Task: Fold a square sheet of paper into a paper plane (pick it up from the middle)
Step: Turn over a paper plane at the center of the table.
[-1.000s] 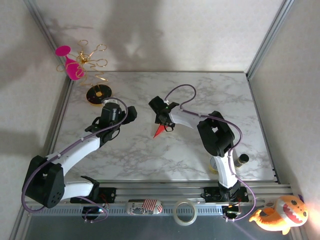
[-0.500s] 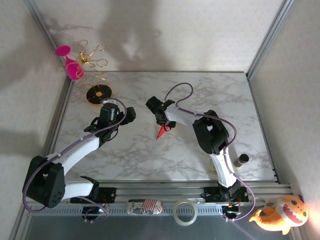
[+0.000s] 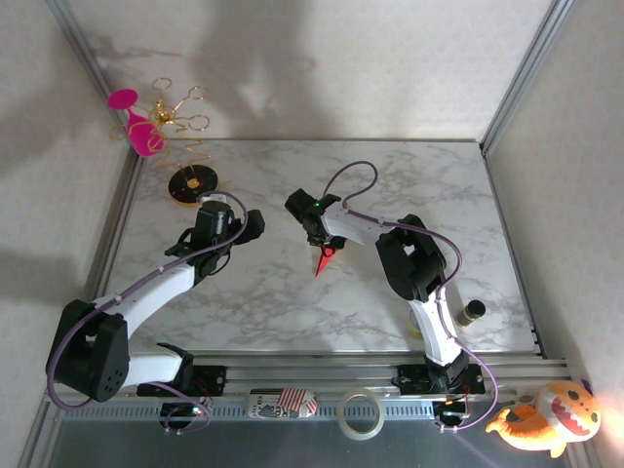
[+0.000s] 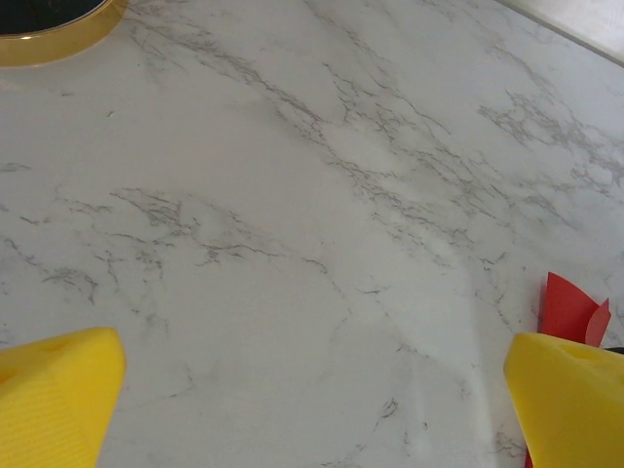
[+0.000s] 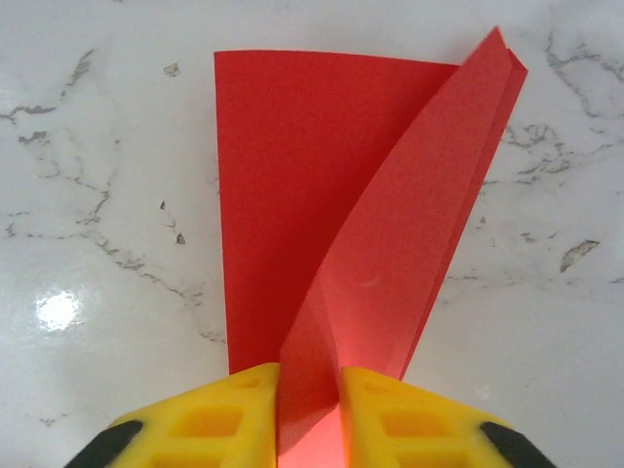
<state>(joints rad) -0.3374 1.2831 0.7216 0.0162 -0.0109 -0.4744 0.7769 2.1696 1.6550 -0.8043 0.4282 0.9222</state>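
Observation:
The square sheet of paper is folded into a narrow red paper plane [image 3: 323, 261] near the middle of the marble table [image 3: 390, 185], its point toward the near edge. My right gripper [image 3: 323, 241] is closing on it. In the right wrist view the yellow fingers [image 5: 224, 414] are closing around the raised folded layers of the plane [image 5: 390, 244], while one flat flap lies on the table. My left gripper [image 3: 250, 225] is to the left of it, open and empty, its yellow fingertips [image 4: 58, 390] wide apart over bare marble. A red corner of the paper [image 4: 568, 310] shows beside its right finger.
A gold wire rack holding a pink wine glass [image 3: 137, 129] stands at the back left on a black and gold base [image 3: 192, 183]. A small bottle [image 3: 472, 312] is by the right arm. A tape roll [image 3: 361, 411] and a plush toy [image 3: 548, 419] lie on the front rail.
My right gripper has partly closed around the red paper and turned, swinging the paper's point a little right and toward the near edge. The left arm has stayed where it was, open.

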